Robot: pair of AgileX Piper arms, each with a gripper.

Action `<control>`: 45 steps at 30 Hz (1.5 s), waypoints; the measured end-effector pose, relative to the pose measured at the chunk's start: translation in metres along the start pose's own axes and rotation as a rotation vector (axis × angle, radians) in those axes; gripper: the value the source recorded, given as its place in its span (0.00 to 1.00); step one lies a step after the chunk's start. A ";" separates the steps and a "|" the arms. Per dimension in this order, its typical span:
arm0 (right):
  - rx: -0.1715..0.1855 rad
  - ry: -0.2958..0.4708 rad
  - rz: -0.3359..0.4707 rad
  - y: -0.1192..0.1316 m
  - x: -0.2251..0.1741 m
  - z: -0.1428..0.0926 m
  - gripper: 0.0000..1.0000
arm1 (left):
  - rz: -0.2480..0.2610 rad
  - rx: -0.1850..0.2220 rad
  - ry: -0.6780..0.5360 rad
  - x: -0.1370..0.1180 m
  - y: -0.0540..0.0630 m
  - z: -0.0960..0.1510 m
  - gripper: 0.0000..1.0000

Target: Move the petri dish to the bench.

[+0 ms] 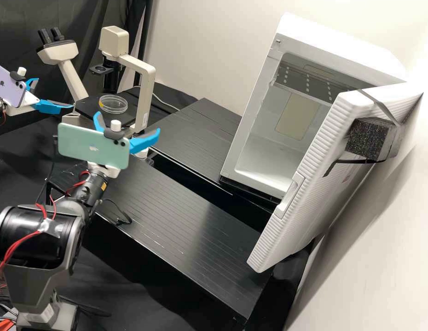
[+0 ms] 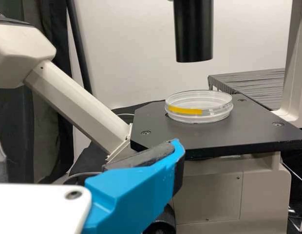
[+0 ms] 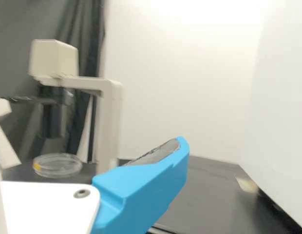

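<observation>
Resting on the microscope stage (image 2: 238, 132), clear petri dish (image 2: 198, 108)

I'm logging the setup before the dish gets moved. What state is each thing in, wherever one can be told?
Petri dish: flat on the microscope stage, yellow strip on its side
Left gripper: open, holding nothing
Right gripper: open, holding nothing
White cabinet: open, its inside exposed
Cabinet door: swung wide open
Dark foam block: strapped to the door
</observation>
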 end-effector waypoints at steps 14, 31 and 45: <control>-0.082 -0.034 -0.132 -0.054 0.076 -0.027 1.00 | 0.000 0.000 0.000 0.000 0.000 0.000 1.00; 0.139 -0.103 -0.243 -0.107 0.137 -0.023 1.00 | 0.000 0.000 0.000 0.000 0.000 0.000 1.00; 0.058 -0.105 -0.237 -0.122 0.179 -0.030 1.00 | 0.000 0.000 0.000 0.000 0.000 0.000 1.00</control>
